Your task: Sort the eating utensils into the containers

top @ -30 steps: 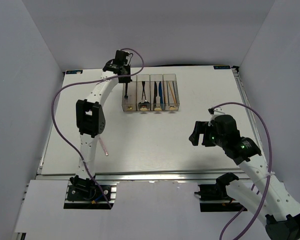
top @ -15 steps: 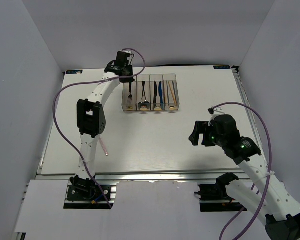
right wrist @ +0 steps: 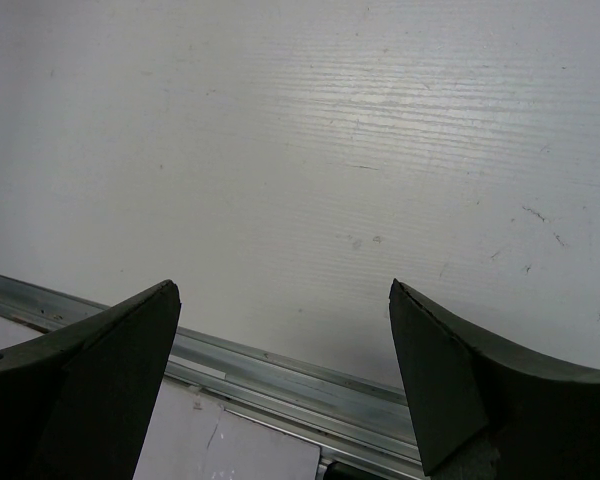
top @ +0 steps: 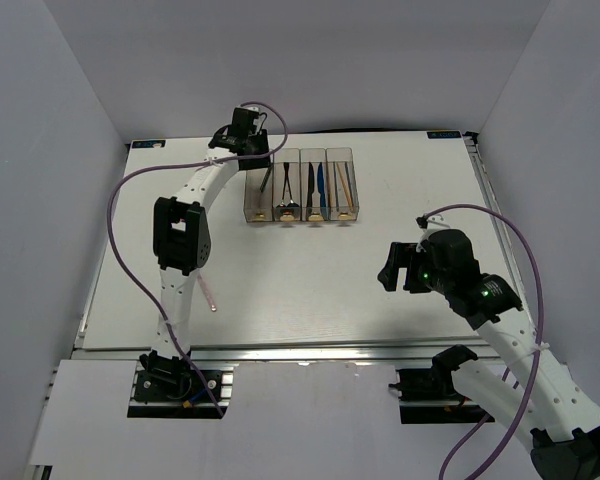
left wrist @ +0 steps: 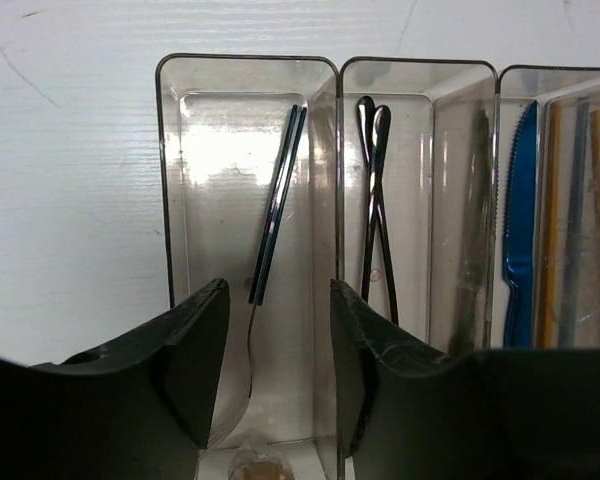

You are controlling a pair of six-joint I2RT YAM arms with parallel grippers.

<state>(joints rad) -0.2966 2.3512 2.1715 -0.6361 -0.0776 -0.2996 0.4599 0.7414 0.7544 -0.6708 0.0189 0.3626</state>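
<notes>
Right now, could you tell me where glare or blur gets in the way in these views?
Left wrist view: white glare washes the floor of the leftmost of the containers, though the fork is legible; the left gripper is dark and soft. Right wrist view: mild sheen on the table, right gripper underexposed. Top view: evenly lit, utensils tiny.

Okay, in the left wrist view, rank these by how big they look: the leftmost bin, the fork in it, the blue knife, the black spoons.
1. leftmost bin
2. fork
3. blue knife and black spoons: about equally long, the knife wider, but both lower ends are hidden, so I won't rank them.
</notes>
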